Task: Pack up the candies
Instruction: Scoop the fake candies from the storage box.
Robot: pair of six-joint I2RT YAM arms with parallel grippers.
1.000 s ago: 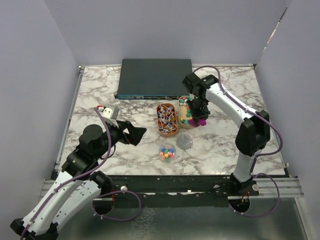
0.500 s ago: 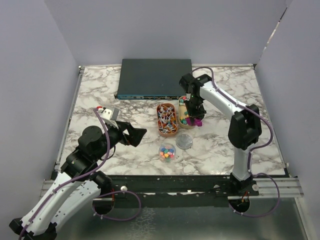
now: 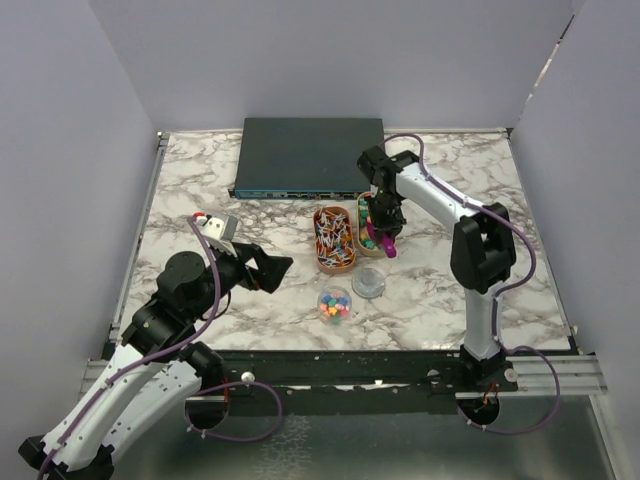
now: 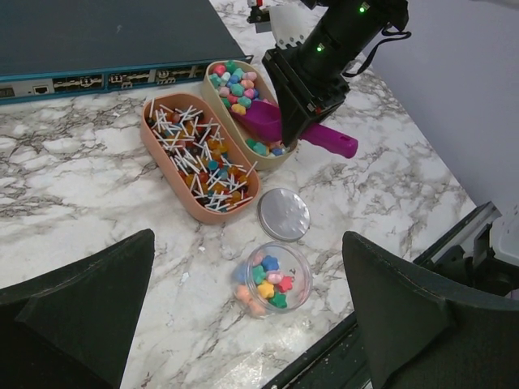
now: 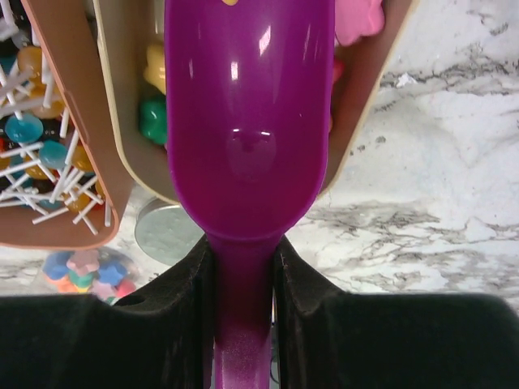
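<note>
The candies (image 4: 237, 84) are small mixed-colour sweets filling a beige oval tray (image 3: 361, 234), also seen in the right wrist view (image 5: 152, 120). My right gripper (image 5: 243, 267) is shut on the handle of the purple scoop (image 5: 247, 121), whose bowl lies down in the tray among the candies (image 4: 266, 119). A small clear jar (image 4: 272, 278) holds a few candies at the front; it also shows from above (image 3: 334, 305). Its round lid (image 4: 284, 215) lies beside it. My left gripper (image 4: 251, 324) is open and empty, above the table left of the jar (image 3: 268, 270).
An orange oval tray of lollipops (image 4: 195, 162) sits right next to the beige tray on its left. A dark flat box (image 3: 308, 155) lies along the back. The table's front edge (image 4: 389, 308) is just past the jar.
My right gripper has swung left and brought the scoop from the tray's right side down into the candies. The left arm has not moved.
</note>
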